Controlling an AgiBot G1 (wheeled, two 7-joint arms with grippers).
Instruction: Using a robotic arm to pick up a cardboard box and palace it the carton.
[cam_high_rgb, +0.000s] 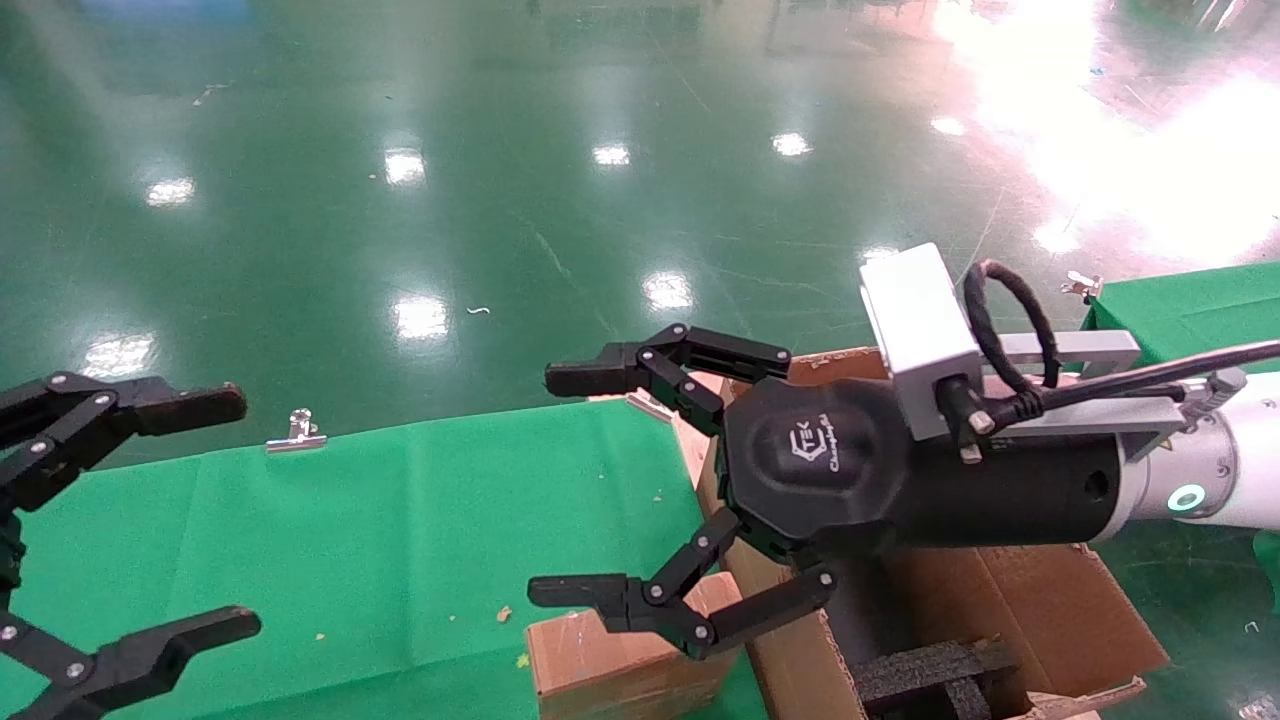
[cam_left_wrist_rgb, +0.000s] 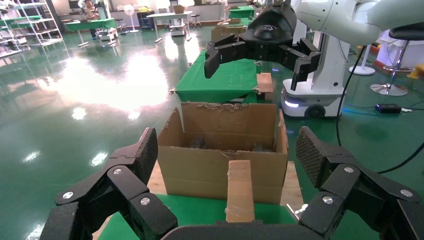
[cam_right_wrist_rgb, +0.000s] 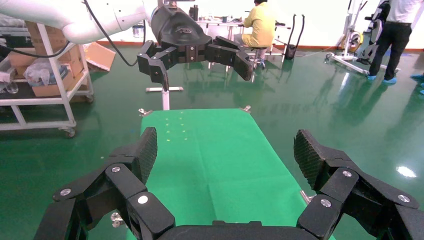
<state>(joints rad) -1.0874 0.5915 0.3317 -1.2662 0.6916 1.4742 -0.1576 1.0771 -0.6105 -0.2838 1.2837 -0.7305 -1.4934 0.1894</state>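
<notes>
The small brown taped cardboard box lies on the green table, against the outer wall of the large carton. The robotic arm, white with a teal ring, carries my right gripper, which hangs open and empty above the box and the carton's near edge. In the right wrist view the right gripper faces green cloth, with floor beyond. My left gripper is open and empty over the table's left end, facing the box and carton.
Black foam blocks lie inside the carton. Metal clips hold the cloth at the table's far edge. A second green table stands to the right. The carton rests on the table's bare wooden top. Glossy green floor lies beyond.
</notes>
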